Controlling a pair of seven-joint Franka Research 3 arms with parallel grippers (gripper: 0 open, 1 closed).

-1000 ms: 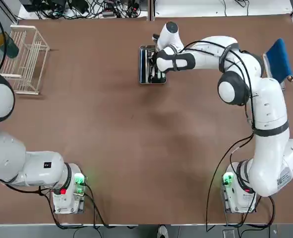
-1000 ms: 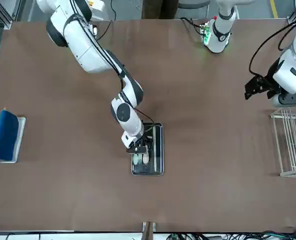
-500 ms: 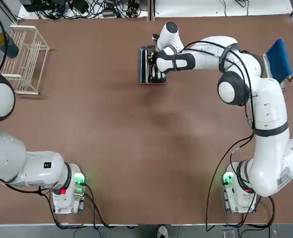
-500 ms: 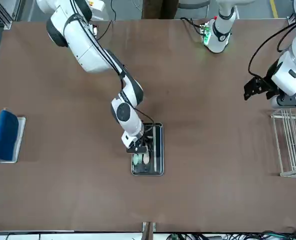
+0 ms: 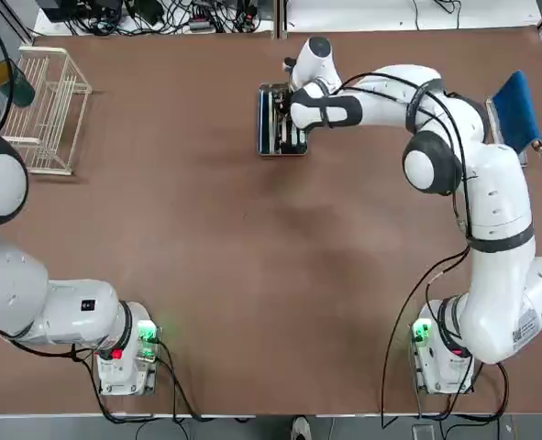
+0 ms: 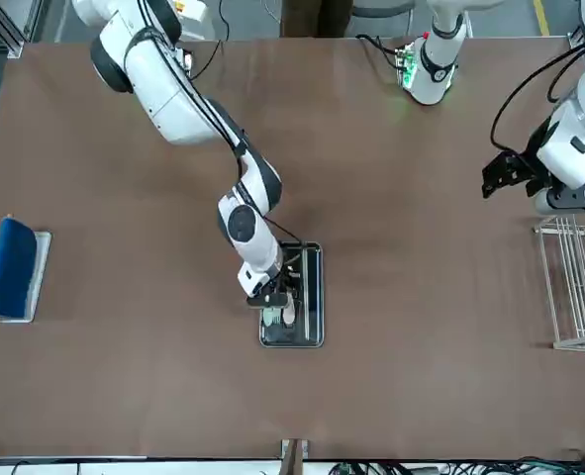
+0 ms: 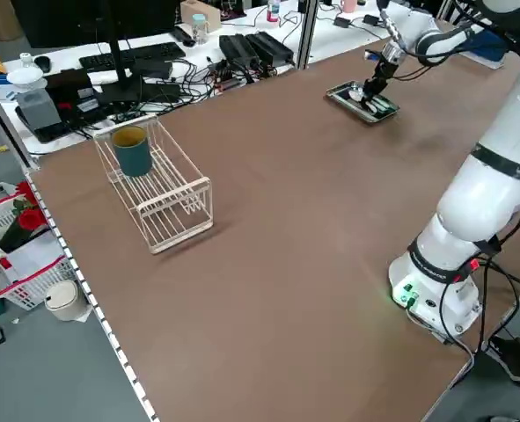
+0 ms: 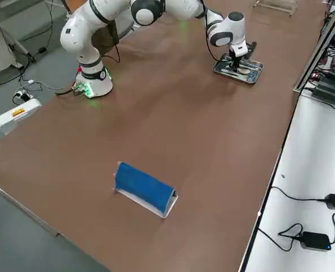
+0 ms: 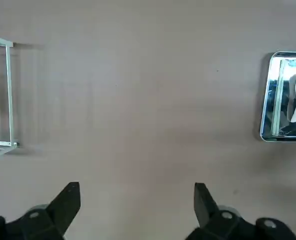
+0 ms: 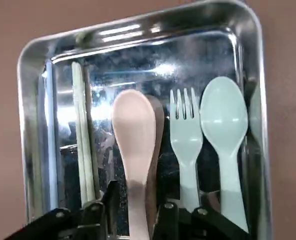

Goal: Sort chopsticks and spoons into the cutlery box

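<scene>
1. Above the centre of the top view, the right gripper hangs low over the cutlery box.
2. Its fingers stand slightly apart around the handle of a pink spoon, which lies lengthwise in the box beside the chopsticks.
3. I judge the release is happening; a straight lift follows.
4. At the right edge of the front view, the left gripper waits wide open, well apart.

Top view looks straight down, arm bases at its bottom edge, tray far from them. Front view faces the robot from across the table; tray sits low-centre. Left side view is raised, oblique, tray far off. Right side view likewise. Left wrist view looks down from high, tray at its edge. Right wrist view hangs close over the tray. All six share the tray.
</scene>
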